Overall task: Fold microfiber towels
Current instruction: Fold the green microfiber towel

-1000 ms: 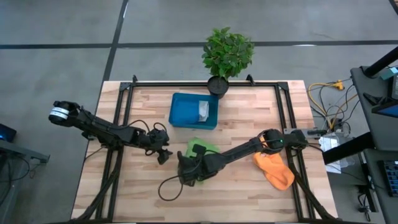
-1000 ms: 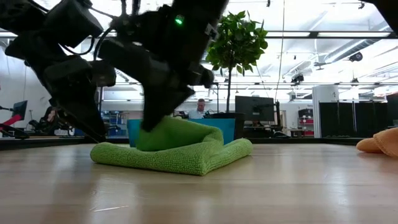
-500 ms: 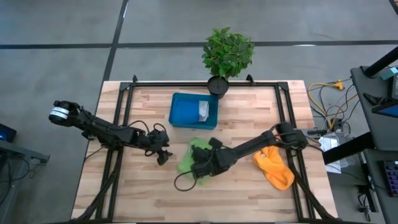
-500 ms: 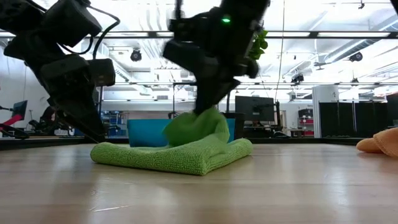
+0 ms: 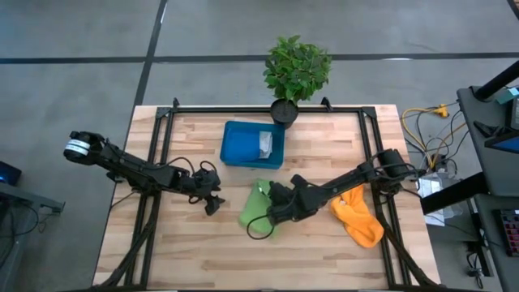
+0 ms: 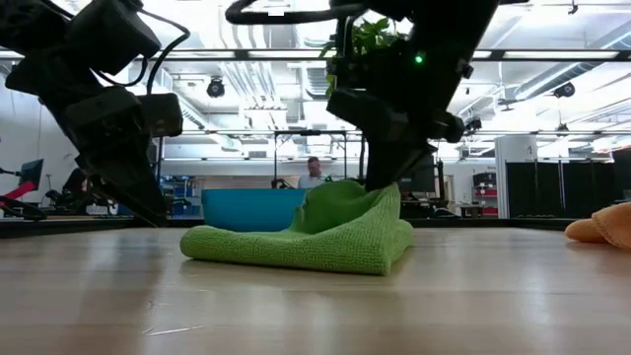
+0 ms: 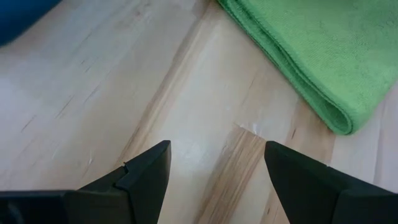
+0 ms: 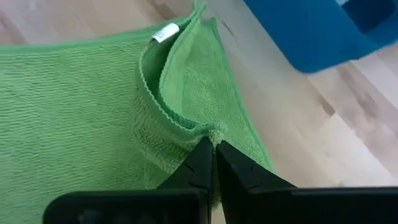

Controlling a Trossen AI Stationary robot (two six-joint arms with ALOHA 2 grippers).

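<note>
Pale butcher-block table (image 5: pixel 324 154) in an open-plan lab: right gripper (image 8: pixel 214 163) pinches the plush, ribbed lime green towel's (image 5: pixel 253 212) hem mid-table, left gripper (image 7: pixel 214 171) spread empty just beside it.

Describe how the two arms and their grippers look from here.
Both arms are dark, jointed and slim, with black cables looping beside them. The left arm has a white band at its outer end. Left gripper and right gripper have flat, wedge-shaped black fingers. A green light glows on the right arm.
</note>
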